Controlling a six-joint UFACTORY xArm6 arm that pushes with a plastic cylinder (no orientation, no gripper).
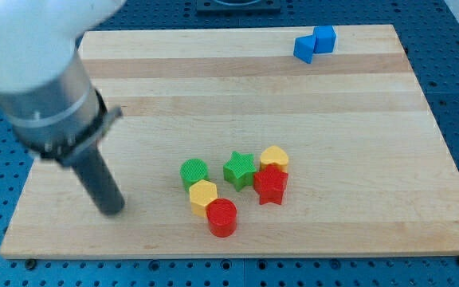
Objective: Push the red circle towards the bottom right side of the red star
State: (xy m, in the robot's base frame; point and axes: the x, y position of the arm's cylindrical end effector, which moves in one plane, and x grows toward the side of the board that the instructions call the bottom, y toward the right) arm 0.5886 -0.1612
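Note:
The red circle (221, 217) lies near the board's bottom edge, just below a yellow hexagon (202, 195). The red star (270, 184) sits up and to the right of the circle, with a gap between them. My tip (111, 209) rests on the board at the view's left, well to the left of the red circle and about level with it. It touches no block.
A green circle (194, 171), a green star (239, 168) and a yellow heart (275, 157) cluster above the red blocks. Two blue blocks (314, 43) sit at the view's top right. The wooden board (357, 143) ends just below the red circle.

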